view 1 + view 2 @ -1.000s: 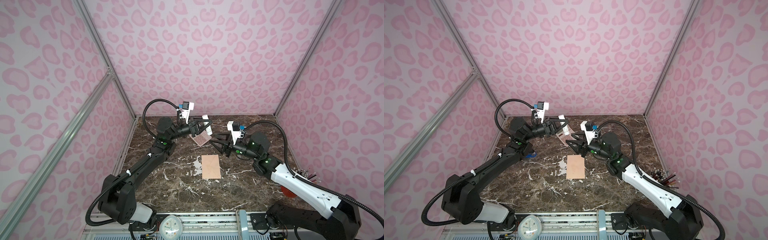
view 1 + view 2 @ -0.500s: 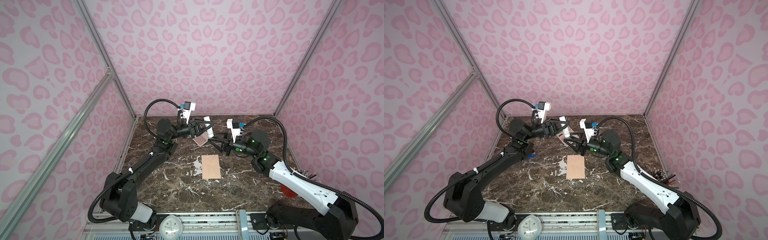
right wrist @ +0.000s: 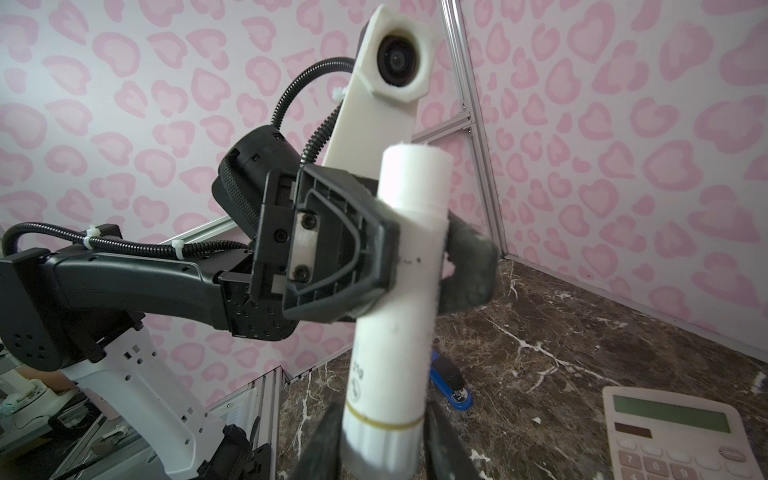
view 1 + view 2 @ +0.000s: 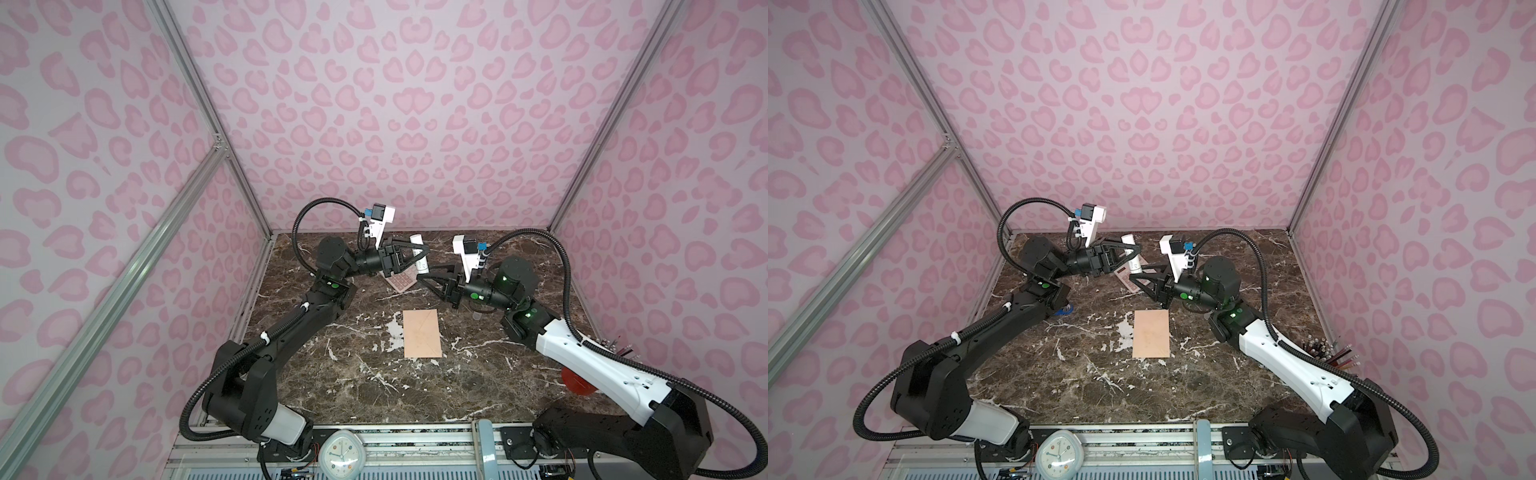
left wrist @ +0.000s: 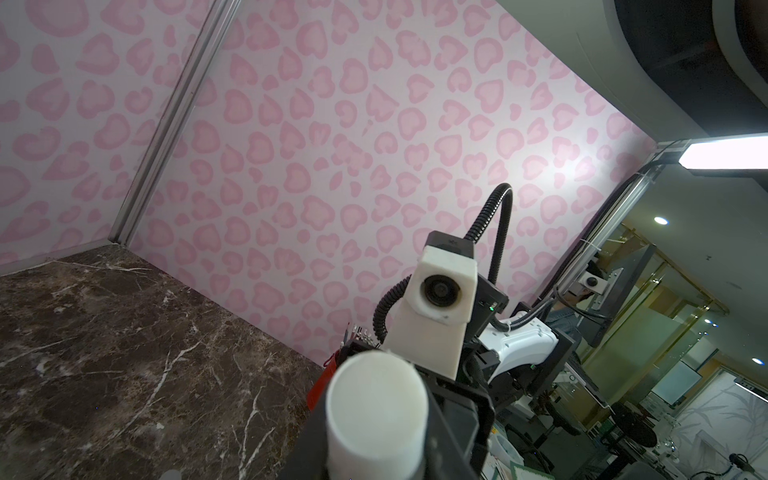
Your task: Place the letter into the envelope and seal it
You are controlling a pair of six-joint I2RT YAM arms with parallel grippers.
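At the 6 o'clock edge of the table (image 4: pixel 374 390) a small white clock (image 4: pixel 344 452) sits on the metal rail. Out at about 4 o'clock a red round thing (image 4: pixel 575 384) shows under the right arm, with a cluster of pencils (image 4: pixel 1323 352) just beyond it. The envelope (image 4: pixel 422 338) lies flat in the middle of the dark marble. In both top views it is a plain peach rectangle with faint diagonal seams on its upper face, its long sides running 6 to 12, and neither gripper touches it (both are raised and beyond it). At roughly 10 o'clock from the envelope a blue stapler (image 4: pixel 1065 309) rests by the left arm's elbow. Farther on, at 12 o'clock from the envelope, the two arms meet above the table. The left gripper (image 4: pixel 420 254) is clamped across the middle of a white glue stick (image 4: pixel 417 242), which stands nearly upright, and the right wrist view shows its jaws pressed to the tube on both sides. The right gripper (image 4: pixel 424 275) comes in from 3 o'clock with its jaws partly apart, bracketing the lower, ridged end of the glue stick. Its fingers (image 3: pixel 320 449) sit close on either side there, but whether they actually press it I cannot tell. Beneath that meeting point a calculator (image 4: pixel 402 281) with pink keys lies on the table, and behind it at 12 o'clock rises the pink heart-print back wall (image 4: pixel 395 124)
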